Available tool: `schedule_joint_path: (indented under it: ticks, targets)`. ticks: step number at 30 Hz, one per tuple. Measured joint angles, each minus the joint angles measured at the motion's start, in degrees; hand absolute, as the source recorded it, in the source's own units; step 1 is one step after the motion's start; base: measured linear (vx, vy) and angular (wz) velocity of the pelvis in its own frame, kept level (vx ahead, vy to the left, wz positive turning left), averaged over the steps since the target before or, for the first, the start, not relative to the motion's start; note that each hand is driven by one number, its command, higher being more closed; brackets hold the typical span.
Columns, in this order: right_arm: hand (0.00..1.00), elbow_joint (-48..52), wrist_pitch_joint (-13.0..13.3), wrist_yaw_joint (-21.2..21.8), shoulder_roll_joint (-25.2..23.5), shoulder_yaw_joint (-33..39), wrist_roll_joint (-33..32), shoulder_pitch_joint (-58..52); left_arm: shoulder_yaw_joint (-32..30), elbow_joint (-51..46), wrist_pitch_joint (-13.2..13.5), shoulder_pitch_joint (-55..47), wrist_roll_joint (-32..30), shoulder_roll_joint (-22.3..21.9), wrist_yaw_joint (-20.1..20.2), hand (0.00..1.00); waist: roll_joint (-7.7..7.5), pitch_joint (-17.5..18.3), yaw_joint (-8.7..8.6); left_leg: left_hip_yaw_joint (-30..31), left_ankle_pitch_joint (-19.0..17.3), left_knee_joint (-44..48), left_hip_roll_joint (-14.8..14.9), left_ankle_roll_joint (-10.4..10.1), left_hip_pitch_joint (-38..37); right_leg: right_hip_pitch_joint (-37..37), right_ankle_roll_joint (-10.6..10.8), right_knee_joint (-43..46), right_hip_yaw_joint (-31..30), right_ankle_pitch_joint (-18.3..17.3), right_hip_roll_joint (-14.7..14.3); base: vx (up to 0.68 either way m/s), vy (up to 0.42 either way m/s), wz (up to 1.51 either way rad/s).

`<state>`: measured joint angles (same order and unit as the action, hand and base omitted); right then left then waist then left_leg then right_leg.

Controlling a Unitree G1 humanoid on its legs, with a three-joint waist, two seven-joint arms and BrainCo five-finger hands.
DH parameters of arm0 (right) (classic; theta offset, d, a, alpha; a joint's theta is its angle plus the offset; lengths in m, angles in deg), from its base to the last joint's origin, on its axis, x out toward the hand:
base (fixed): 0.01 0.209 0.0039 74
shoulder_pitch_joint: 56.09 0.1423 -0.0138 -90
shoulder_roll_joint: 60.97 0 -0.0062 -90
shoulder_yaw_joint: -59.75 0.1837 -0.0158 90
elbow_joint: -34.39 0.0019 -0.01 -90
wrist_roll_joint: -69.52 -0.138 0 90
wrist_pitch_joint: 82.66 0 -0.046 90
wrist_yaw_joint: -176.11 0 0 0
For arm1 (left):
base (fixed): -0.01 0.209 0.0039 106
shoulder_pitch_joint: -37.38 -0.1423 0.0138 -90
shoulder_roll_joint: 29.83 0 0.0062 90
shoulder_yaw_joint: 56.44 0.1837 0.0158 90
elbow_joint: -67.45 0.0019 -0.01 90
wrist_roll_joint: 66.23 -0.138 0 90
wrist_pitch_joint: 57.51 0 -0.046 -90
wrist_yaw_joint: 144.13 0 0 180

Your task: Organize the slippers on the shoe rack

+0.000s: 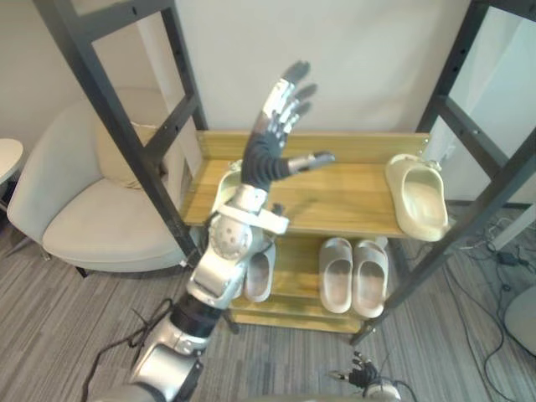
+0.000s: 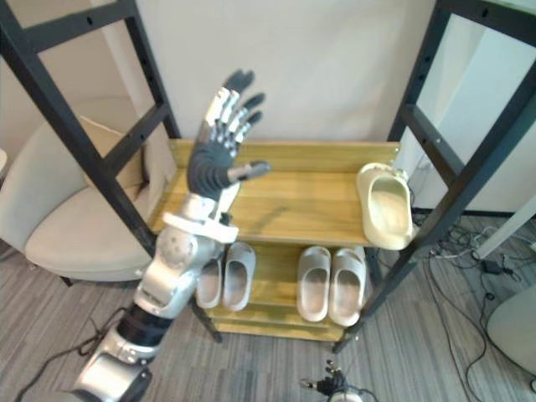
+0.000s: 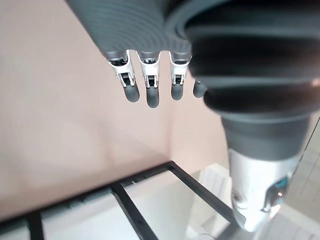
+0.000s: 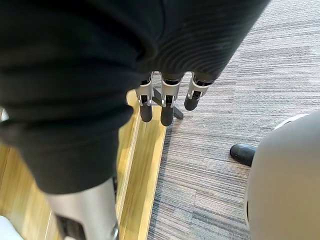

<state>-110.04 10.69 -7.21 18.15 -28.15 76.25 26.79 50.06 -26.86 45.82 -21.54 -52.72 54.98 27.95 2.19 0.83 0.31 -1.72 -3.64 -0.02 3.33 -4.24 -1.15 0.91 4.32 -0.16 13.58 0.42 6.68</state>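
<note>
**Left eye view.** The left hand (image 1: 280, 117) is raised over the top shelf of the shoe rack (image 1: 335, 197). Its fingers are spread straight and released, with nothing in them. One cream slipper (image 1: 416, 197) lies at the right end of the top shelf, its near end at the shelf's front edge. A second slipper (image 1: 224, 188) lies at the left end, mostly hidden behind the arm. On the lower shelf a pair of slippers (image 1: 353, 276) sits side by side, right of the middle. A pale armchair (image 1: 92, 209) stands left of the rack, behind a black frame (image 1: 113, 121). The right hand (image 1: 362, 373) hangs low over the carpet (image 1: 75, 318).

**Right eye view.** The lower shelf also carries a left pair (image 2: 237, 276), side by side and partly behind the arm.

**Left wrist view.** The fingers (image 3: 150, 92) are straight and empty, with the wall behind them.

**Right wrist view.** The right hand's fingers (image 4: 166, 112) hang relaxed and straight, holding nothing. They are over the carpet, just beside the rack's wooden edge.
</note>
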Motion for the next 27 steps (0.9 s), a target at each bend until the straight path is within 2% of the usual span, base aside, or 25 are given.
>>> schedule_joint_path:
  ticks: [6, 10, 12, 18, 27]
  targets:
    - [0.0, 1.85, -0.15, 0.2, -0.05, 0.34, 0.02, -0.66, -5.39, 6.26, -0.23, 0.83, -0.05, 7.49, -0.87, 0.0, 0.02, -0.07, -0.41, -0.94, -0.13, 0.13, -0.05, 0.2, 1.04, 1.49, -0.09, -0.06, -1.11, 0.34, -0.04, 0.01, 0.001, -0.08]
    - [0.0, 1.93, -0.29, 0.33, -0.16, 2.14, 0.02, -0.78, -5.95, 10.1, -0.33, 0.86, -0.69, 12.35, -0.86, 0.0, 0.15, -0.18, -0.49, -1.12, -0.27, 0.06, -0.26, 0.36, 0.83, 1.19, -0.35, -0.68, -1.23, 0.61, -0.02, 0.01, 0.004, -0.02]
    - [0.0, 1.99, -0.49, 0.44, -0.1, 2.21, 0.01, -0.8, -6.31, 13.33, -1.27, 0.84, -2.26, 15.28, -0.84, 0.0, 0.11, -0.26, -0.45, -1.45, -0.27, -0.1, -0.29, 0.36, 0.98, 0.96, -0.44, -2.05, -1.41, 1.36, -0.18, 0.0, 0.006, -0.06]
    - [0.0, 4.29, -0.52, 0.76, -0.14, 2.21, -0.12, -1.68, -6.72, 15.27, -2.5, 0.81, -5.69, 18.03, -0.73, 0.0, 0.1, -1.2, -0.48, -2.43, -0.27, -0.92, -0.2, 0.36, -0.04, 0.62, -0.48, -2.59, -2.14, 1.69, -0.35, 0.0, 0.002, -0.08]
    - [0.0, 6.37, -0.47, 1.03, -0.21, 2.18, -0.26, -2.75, -7.12, 19.01, -3.82, 0.8, -9.26, 18.63, -0.22, 0.0, -0.1, -1.42, -0.75, -2.65, -0.28, -1.32, -0.18, 0.34, 0.0, 0.1, -0.41, -4.23, -2.13, 2.46, -0.54, 0.0, 0.001, -0.01]
